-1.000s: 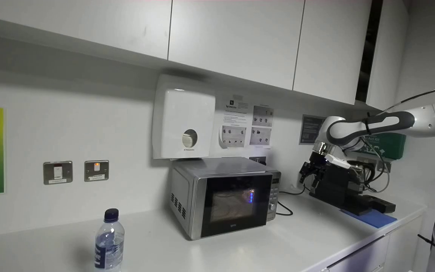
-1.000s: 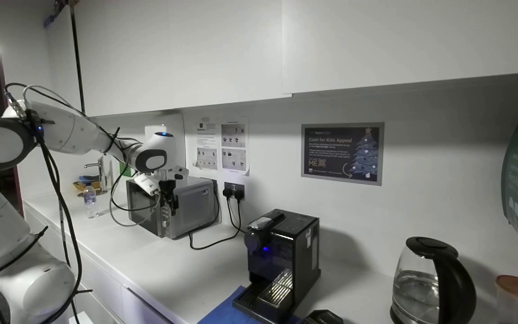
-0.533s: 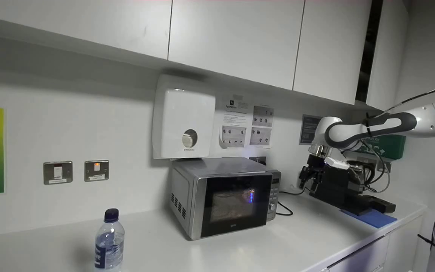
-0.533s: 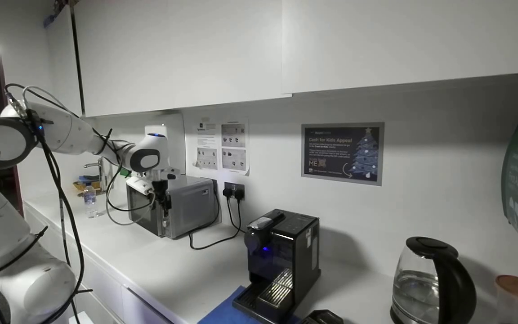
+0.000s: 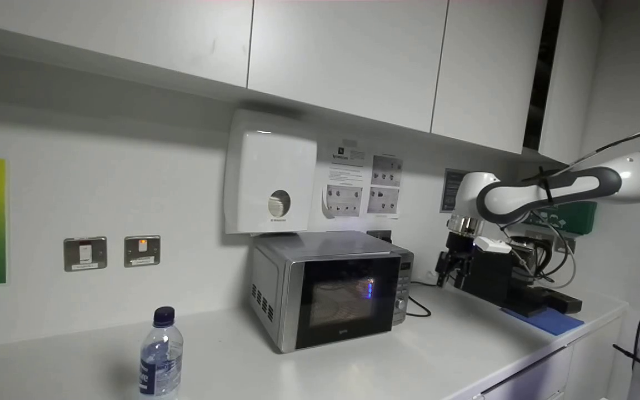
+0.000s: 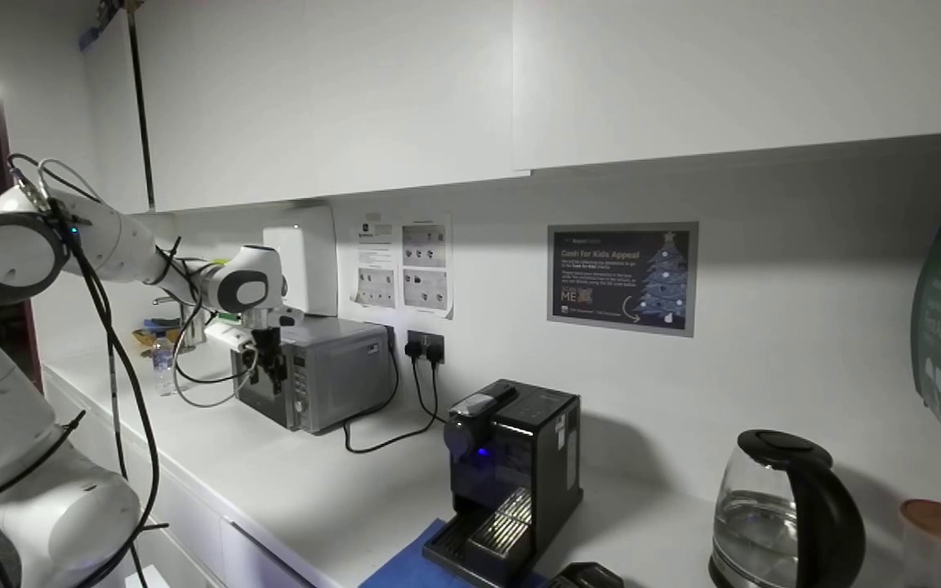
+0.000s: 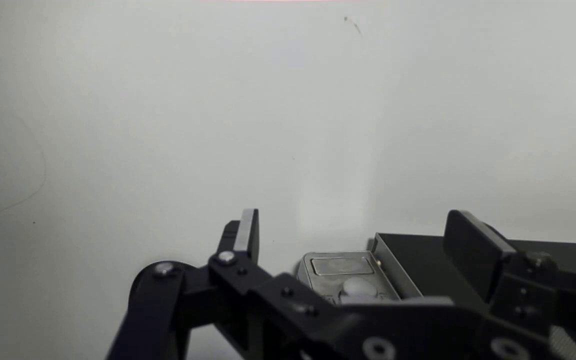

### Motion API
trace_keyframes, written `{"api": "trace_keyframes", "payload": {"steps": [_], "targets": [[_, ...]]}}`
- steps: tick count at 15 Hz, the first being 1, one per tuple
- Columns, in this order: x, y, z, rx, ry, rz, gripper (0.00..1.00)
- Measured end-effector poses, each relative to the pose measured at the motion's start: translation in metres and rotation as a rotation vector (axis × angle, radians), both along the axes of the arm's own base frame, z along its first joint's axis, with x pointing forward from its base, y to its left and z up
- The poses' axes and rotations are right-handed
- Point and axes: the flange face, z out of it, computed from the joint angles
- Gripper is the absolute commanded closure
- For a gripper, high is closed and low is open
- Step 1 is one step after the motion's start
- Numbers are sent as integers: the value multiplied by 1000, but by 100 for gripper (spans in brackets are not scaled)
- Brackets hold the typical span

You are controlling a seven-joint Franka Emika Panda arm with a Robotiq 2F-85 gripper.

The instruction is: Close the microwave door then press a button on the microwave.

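The silver-grey microwave [image 5: 331, 244] stands on the counter against the wall; it also shows in an exterior view [image 6: 348, 367]. Its dark glass door [image 5: 348, 303] looks slightly ajar: in the wrist view the silver door edge [image 7: 395, 270] stands proud of the control strip [image 7: 343, 266], with a narrow gap. The strip carries a flat rectangular button and a pale round dial [image 7: 359, 287]. My gripper [image 5: 449, 280] is open and empty, pointing down in front of the control strip. In the wrist view my gripper [image 7: 352, 220] has the strip between its fingers, apart from it. The upper buttons are hidden there.
A black coffee machine [image 6: 548, 425] stands on a blue mat [image 6: 413, 559] beyond the microwave, with a glass kettle [image 6: 764, 523] further along. A water bottle [image 5: 161, 358] stands on the microwave's other side. Wall cupboards [image 5: 348, 55] hang above. Black power cables [image 6: 393, 445] lie beside the microwave.
My gripper has moved sideways from beside the microwave's control end to in front of it, and slightly down. The microwave and its door have not visibly moved.
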Motion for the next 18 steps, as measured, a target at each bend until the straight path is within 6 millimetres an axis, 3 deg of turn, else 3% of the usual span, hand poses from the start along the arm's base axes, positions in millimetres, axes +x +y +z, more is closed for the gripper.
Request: {"api": "trace_keyframes", "payload": {"steps": [7,18], "targets": [[-9,38,-10,-17,29,-6,0],[12,93,-32,-13,91,67,0]]}}
